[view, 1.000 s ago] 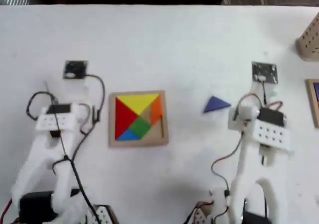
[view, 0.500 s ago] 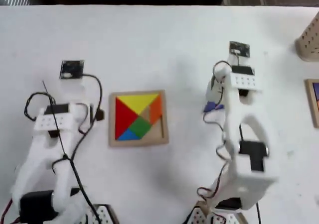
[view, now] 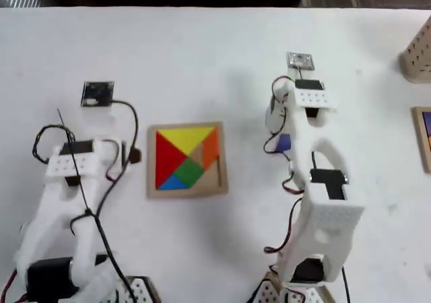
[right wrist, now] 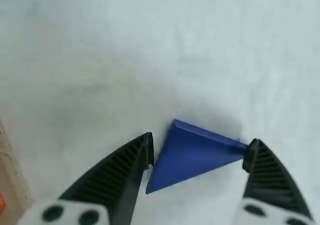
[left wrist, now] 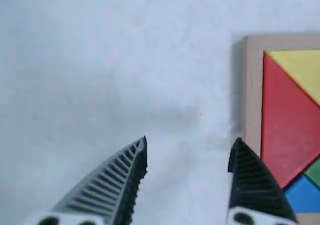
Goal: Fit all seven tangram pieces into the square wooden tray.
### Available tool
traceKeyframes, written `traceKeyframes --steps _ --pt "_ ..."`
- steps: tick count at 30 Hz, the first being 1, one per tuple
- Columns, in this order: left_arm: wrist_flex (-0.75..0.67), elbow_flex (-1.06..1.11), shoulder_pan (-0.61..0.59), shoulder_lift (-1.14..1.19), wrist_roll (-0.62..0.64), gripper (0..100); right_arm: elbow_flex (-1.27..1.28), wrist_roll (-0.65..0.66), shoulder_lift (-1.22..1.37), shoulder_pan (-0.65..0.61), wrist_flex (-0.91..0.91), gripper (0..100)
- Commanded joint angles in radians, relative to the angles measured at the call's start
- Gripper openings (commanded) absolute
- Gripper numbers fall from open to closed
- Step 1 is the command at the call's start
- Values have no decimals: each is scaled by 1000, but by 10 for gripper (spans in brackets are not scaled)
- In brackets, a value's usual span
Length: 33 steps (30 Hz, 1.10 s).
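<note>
Most pieces (view: pixel 172 161) are sitting in the square wooden tray (view: pixel 151 182), one corner showing bare, while the blue triangle (right wrist: pixel 192 157) is lying on the surface (view: pixel 202 60) well apart from it, between the right gripper's (right wrist: pixel 200 140) spread jaws; the left gripper (left wrist: pixel 190 142) is hanging open beside the tray.

Triangle (right wrist: pixel 192 155) between right claw (right wrist: pixel 200 144) tips, right of tray (view: pixel 186 192).

Left hand (left wrist: pixel 189 157) (parted) beside tray (left wrist: pixel 252 90).
</note>
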Motion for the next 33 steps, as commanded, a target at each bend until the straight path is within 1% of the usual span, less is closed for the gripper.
traceKeyframes --steps 1,4,7,9,11,15,16,18,20,24,26,30,33 --pt "-21 -9 -8 -30 -9 271 -43 11 7 -7 -10 288" --pt "-21 -8 -8 -30 -9 271 -44 23 21 -1 8 288" --pt "-21 -8 -8 -30 -9 271 -46 98 24 -4 48 286" --pt "-21 -8 -8 -30 -14 271 -46 121 27 -2 64 280" --pt "-21 -8 -8 -30 -43 269 -43 133 28 -2 70 228" --pt "-21 -6 1 -30 -55 269 -38 150 30 -2 93 50" --pt "-21 -6 1 -30 -55 268 -37 183 30 -2 102 42" --pt "-21 -6 1 -30 -55 268 -37 210 30 -5 108 53" --pt "-21 -6 1 -30 -55 268 -40 222 30 -22 104 39" --pt "-21 -6 1 -30 -57 268 -38 318 19 -84 110 39" --pt "-21 -6 1 -30 -57 268 -38 345 -5 -99 116 39" --pt "-21 -6 1 -30 -57 268 -37 354 -99 -90 179 39" --pt "-21 -6 2 -28 -57 268 8 388 -177 -76 222 40"
